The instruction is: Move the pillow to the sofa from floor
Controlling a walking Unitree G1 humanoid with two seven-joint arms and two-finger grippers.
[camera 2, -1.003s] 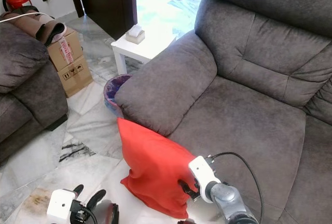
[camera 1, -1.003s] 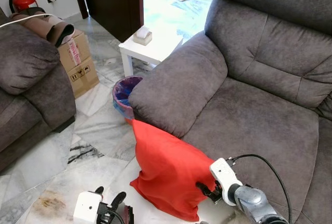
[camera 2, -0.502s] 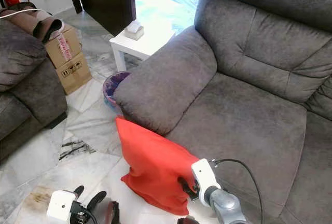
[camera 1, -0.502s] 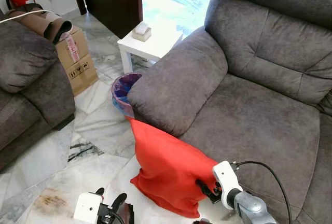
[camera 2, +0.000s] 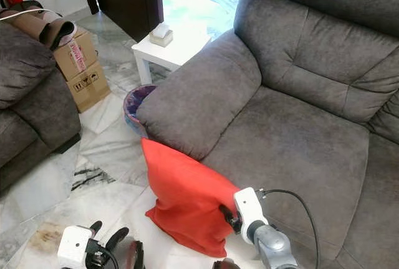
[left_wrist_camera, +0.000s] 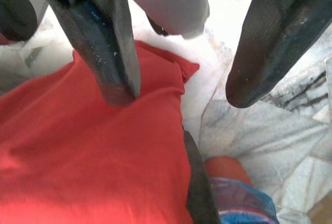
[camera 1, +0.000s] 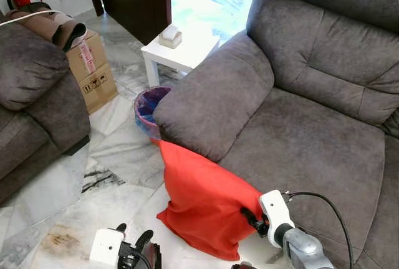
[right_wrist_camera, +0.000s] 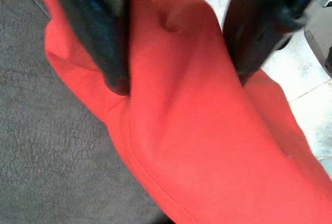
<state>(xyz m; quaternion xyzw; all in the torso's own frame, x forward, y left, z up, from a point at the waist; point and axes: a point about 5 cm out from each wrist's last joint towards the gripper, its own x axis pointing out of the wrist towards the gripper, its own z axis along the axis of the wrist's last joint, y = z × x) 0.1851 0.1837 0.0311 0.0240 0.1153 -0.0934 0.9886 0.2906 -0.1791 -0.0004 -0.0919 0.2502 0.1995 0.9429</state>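
Observation:
A red pillow [camera 1: 201, 207] stands on the marble floor, leaning against the front of the grey sofa [camera 1: 299, 138] below its armrest. My right gripper [camera 1: 252, 223] is at the pillow's right edge, low against the sofa front. In the right wrist view it [right_wrist_camera: 181, 53] is open, its two black fingers [right_wrist_camera: 111, 37] astride the pillow's [right_wrist_camera: 197, 146] bulging edge. My left gripper [camera 1: 132, 236] hovers open near the floor, left of the pillow. In the left wrist view its fingers [left_wrist_camera: 111, 42] point at the pillow [left_wrist_camera: 88, 156] from a short distance.
A blue-lined bin [camera 1: 148, 108] sits on the floor beside the armrest. Behind it are a white side table [camera 1: 187, 57] with a tissue box [camera 1: 170, 37], a cardboard box [camera 1: 93, 73] and a second grey sofa [camera 1: 31, 101] at the left.
My right gripper has pushed slightly further onto the pillow's right edge. The left gripper has stayed where it was.

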